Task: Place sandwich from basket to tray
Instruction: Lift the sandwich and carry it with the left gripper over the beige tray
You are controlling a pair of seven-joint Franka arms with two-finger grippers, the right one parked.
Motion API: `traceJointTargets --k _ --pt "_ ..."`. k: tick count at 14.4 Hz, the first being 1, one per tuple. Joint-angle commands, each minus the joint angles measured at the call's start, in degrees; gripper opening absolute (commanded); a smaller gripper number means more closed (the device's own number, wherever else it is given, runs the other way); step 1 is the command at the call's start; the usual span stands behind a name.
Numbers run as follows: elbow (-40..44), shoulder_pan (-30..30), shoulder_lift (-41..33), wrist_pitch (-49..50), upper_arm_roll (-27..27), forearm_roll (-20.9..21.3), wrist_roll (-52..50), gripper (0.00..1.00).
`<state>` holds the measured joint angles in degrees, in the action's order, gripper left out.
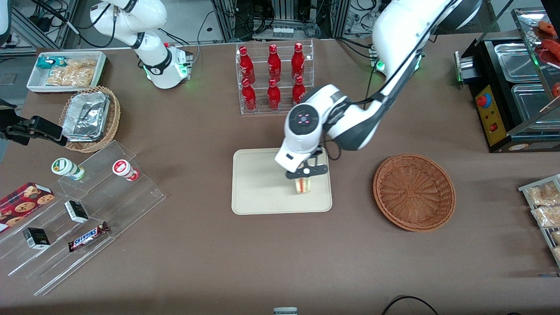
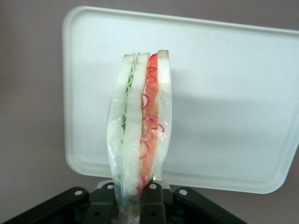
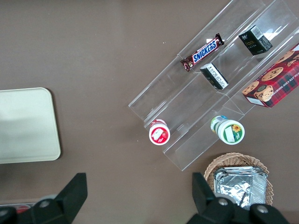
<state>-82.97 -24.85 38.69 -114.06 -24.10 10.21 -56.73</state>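
Over the tray (image 1: 262, 183) we see the sandwich (image 1: 302, 184) gripped in the gripper (image 1: 306, 174), fingers (image 2: 153, 205) clenched on its narrow end. Wrist view: sandwich (image 2: 140, 121) stands on edge, long axis running straight out from the fingers, cut face toward the camera, white bread layers with green filling on one side and red-pink on the other, clear wrap around it. We can't tell if its lower end touches the tray (image 2: 224, 102) or hangs just above. It sits over the tray's part nearer the working arm's end of the tabletop (image 1: 218, 262).

Basket (image 1: 414, 191) lies beside the tray toward the working arm's end, nothing in it, well apart from the sandwich. Nothing stands between them. Farther from the front camera than the tray we see a clear rack of red bottles (image 1: 273, 76).

Toward the parked arm's end: clear stepped display (image 1: 83, 218) with a Snickers bar (image 1: 89, 236), wrapper reads "SNICKERS", two small dark boxes (image 1: 76, 211), two round cups (image 1: 68, 168), a red cookie box (image 1: 24, 203). Near these, a tan wicker basket with foil trays (image 1: 89, 118) and a white bin of snack packets (image 1: 65, 70). Other labels too small to read.
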Motion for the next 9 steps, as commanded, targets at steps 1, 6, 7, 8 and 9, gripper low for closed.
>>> traceJointTargets --k 1,6,7,8,9 --pt "4.0 -2.8 4.2 -2.0 0.5 1.1 -1.0 0.15" --pt "6.7 -5.2 7.7 -2.2 0.8 1.2 -1.1 0.4" --pt "6.9 -5.2 7.8 -2.2 0.8 1.2 -1.1 0.57" --pt "6.9 -5.1 7.8 -2.3 0.9 1.2 -1.1 0.82" --pt "7.0 -5.1 7.6 -2.6 1.0 1.2 -1.2 1.0"
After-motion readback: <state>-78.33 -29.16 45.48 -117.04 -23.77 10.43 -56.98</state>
